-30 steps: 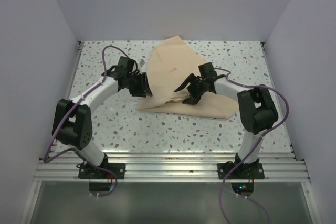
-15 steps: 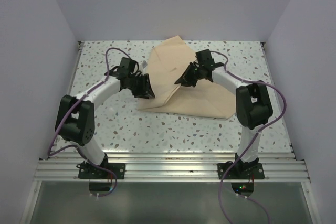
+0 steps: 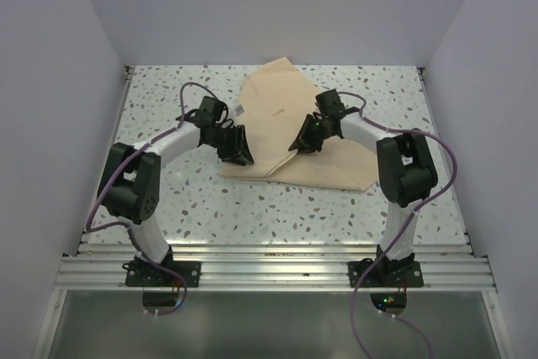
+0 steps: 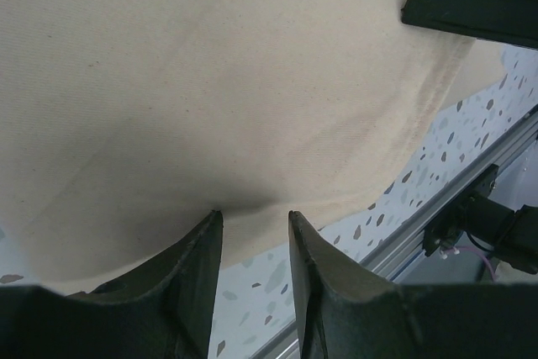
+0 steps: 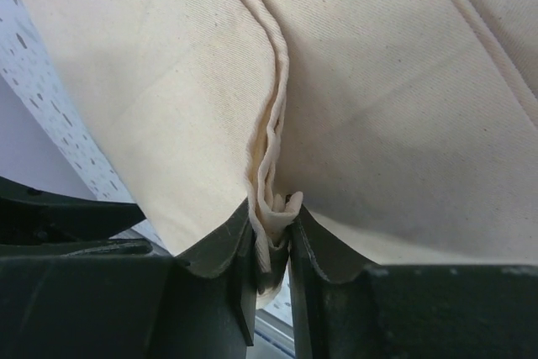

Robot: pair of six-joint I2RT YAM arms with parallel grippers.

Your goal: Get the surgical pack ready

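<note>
From above, you see the large plain beige cloth (image 3: 267, 111) lying rumpled and partly folded on the far half of the speckled white worktop (image 3: 210, 208). The left gripper (image 3: 237, 145) sits at the cloth's left edge. The right gripper (image 3: 303, 140) is over the cloth's middle.

In the left wrist view, the jaws stand apart at the cloth's hem and clamp nothing you can see.

In the right wrist view, the jaws are clenched on a bunched fold of the cloth.

Expect the cloth to be light, limp and quick to slip or sag. Take hold at doubled hems or corners, not at a single layer mid-sheet.
</note>
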